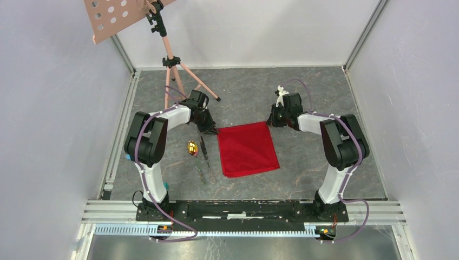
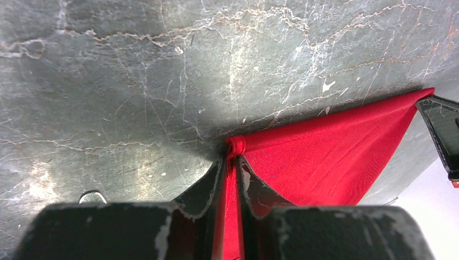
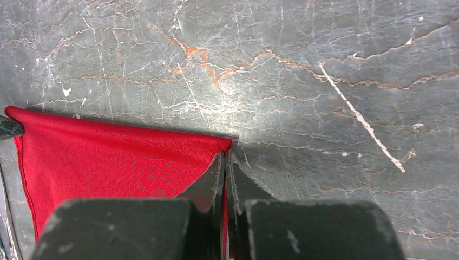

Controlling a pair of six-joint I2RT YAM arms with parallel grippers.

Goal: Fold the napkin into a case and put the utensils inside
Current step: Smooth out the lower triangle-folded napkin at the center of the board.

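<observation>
While both arms reach toward the middle of the top view, the large bright red, velvety rectangular napkin [image 1: 248,149] lies spread flat at the centre of the grey marbled table [image 1: 308,97]. It looks almost square from above. Its side edges run from the top of the frame toward the bottom and lean slightly to the lower right, so the near edge sits a little further right than the far edge.

The left gripper [image 1: 212,130] is at the napkin's upper-left corner. In the left wrist view its black jaws are squeezed narrow on a bunched fold of the red cloth [image 2: 325,151], which passes down between them [image 2: 231,162]. The right gripper [image 1: 271,120] is at the upper-right corner. Its wrist view shows the jaws [image 3: 225,162] almost together, with a thin sliver of the napkin [image 3: 108,162] clamped between.

Just left of the napkin, apart from it, lie the spoon with a shiny gold oval bowl [image 1: 191,147] and the thin dark metal utensils [image 1: 204,160]. Their long axes run roughly parallel to the napkin's left edge. At the upper left stands a pink tripod stand [image 1: 172,70].
</observation>
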